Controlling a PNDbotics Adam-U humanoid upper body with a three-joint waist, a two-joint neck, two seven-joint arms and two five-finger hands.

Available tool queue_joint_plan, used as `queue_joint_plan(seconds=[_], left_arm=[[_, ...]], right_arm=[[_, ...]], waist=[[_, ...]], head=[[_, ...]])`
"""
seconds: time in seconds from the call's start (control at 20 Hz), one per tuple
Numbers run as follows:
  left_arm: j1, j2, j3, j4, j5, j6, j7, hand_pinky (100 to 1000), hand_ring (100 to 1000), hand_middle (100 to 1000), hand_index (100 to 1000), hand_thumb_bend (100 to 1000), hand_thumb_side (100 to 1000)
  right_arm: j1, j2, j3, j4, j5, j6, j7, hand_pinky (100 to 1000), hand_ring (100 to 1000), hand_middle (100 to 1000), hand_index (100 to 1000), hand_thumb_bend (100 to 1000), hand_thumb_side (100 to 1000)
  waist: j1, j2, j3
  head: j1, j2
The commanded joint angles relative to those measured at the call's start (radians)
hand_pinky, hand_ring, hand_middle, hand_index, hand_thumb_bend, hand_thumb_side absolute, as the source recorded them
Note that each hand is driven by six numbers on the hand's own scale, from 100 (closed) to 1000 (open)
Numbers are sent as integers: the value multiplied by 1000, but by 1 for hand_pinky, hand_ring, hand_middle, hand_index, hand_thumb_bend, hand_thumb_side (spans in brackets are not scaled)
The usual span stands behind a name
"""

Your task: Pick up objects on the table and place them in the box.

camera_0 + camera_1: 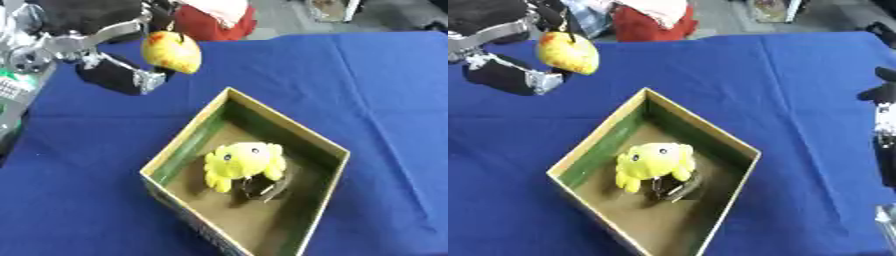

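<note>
Apple-like yellow-red fruit (171, 51) was held aloft in left hand (122, 75), fingers curled round it | hung up-left of box (325, 145), past its far-left rim, not yet over opening | box held yellow plush (245, 162) | right hand (883, 92) at right edge, finger state unclear

Lighting's pretty even on my feed, soft and bright from overhead, no harsh glare on the blue bench (350, 100). The box (325, 150) walls throw a dim shade over its floor, and the yellow toy (245, 162) casts a small dark patch beneath itself. Both eyes look soft and smeary overall. My left hand (118, 75) is blurred, possibly motion blur. The background along the top edge is washed out and fuzzy.
</note>
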Motion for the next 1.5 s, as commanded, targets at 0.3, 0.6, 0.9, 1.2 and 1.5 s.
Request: queue_joint_plan(seconds=[0.3,0.6,0.9,1.2,1.5], left_arm=[[-20,-95,-50,39,-25,-36,-61,538,560,501,553,100,257],[-2,-142,-81,91,-66,-54,-91,534,558,500,551,100,252],[16,-189,-104,157,-102,-63,-103,524,552,496,551,100,247],[29,-218,-119,215,-128,-60,-95,517,547,488,563,100,244],[34,-238,-133,241,-142,-73,-94,517,544,485,572,100,244]], right_arm=[[-10,-29,-3,-16,-7,-4,6,893,909,532,830,100,983],[-12,-24,-1,-16,-2,-1,6,893,910,531,829,100,984],[-14,-21,0,-16,2,2,7,893,910,531,829,100,984],[-14,-18,1,-16,4,4,8,894,911,531,828,100,984],[-15,-16,1,-16,5,6,10,894,911,530,827,100,984]], waist=[[1,-17,0],[4,-12,-1],[5,-8,-2],[6,-8,1],[4,-7,1]], head=[[0,-1],[-5,-4],[-5,-7],[-7,-10],[-9,-13]])
